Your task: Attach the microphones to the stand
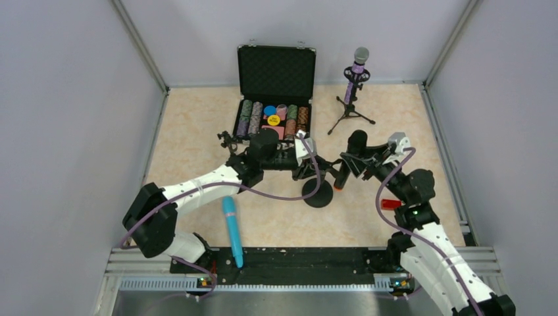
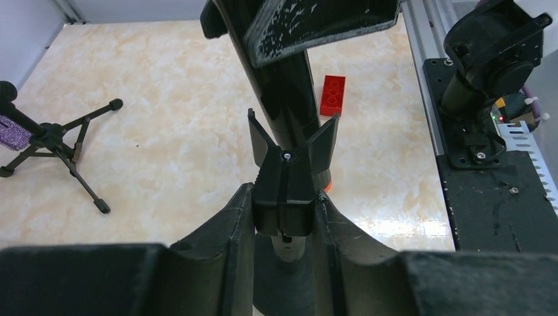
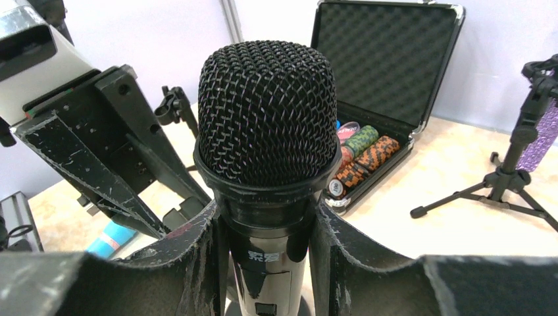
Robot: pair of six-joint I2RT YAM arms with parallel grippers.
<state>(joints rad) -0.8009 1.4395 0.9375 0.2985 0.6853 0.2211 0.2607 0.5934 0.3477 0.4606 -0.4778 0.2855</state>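
Beige marbled worktop, grey walls. L claw clamps stand clip; R claw grips black mic.

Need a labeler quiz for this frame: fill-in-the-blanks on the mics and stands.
1. The black microphone in the right gripper has an ___ bottom end.
2. The tripod stand holds the ___ microphone.
3. The turquoise microphone lies flat on the ___.
4. The left gripper is shut on a stand clip that is ___.
Missing: orange; purple; table; empty.
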